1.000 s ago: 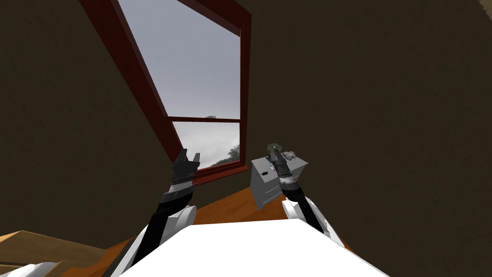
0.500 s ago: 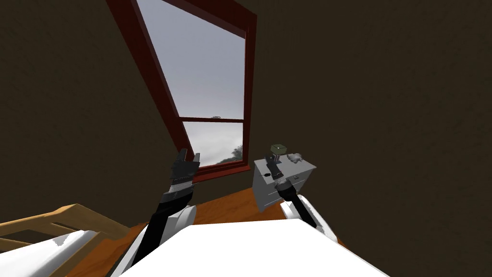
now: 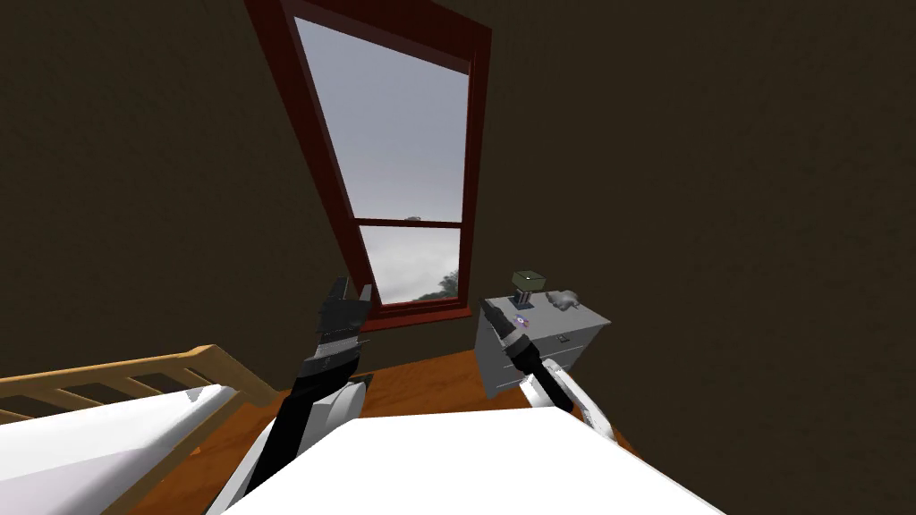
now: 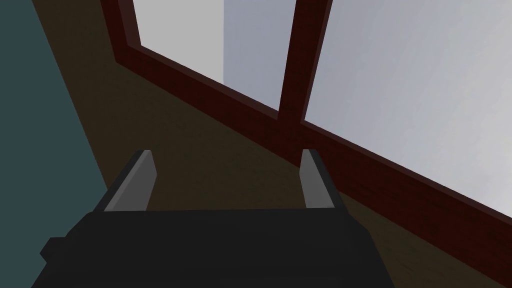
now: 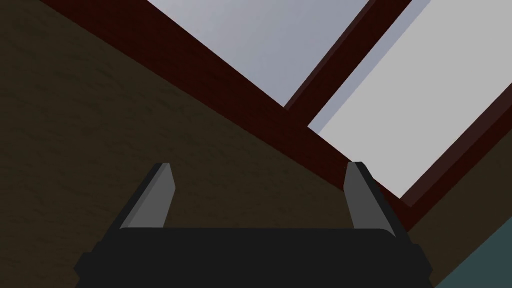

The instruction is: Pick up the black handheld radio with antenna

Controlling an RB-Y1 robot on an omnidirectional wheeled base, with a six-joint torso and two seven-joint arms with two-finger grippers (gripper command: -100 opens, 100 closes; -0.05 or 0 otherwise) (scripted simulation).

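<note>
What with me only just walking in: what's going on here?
The robot faces a small grey cabinet, both arms raised. Its right gripper, open, hangs before the cabinet's near corner; its left gripper, also open, holds nothing. Small things sit on the cabinet's top, a dark green box among them; I cannot pick out the radio, and nothing is grasped yet.

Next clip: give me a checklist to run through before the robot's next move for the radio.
1. Left gripper open: ok.
2. Right gripper open: ok.
3. Grey cabinet in the head view: ok.
4. Radio told apart from the dark box and grey lump on it: cannot tell.
5. Radio in a gripper: not ok, both hold nothing.
</note>
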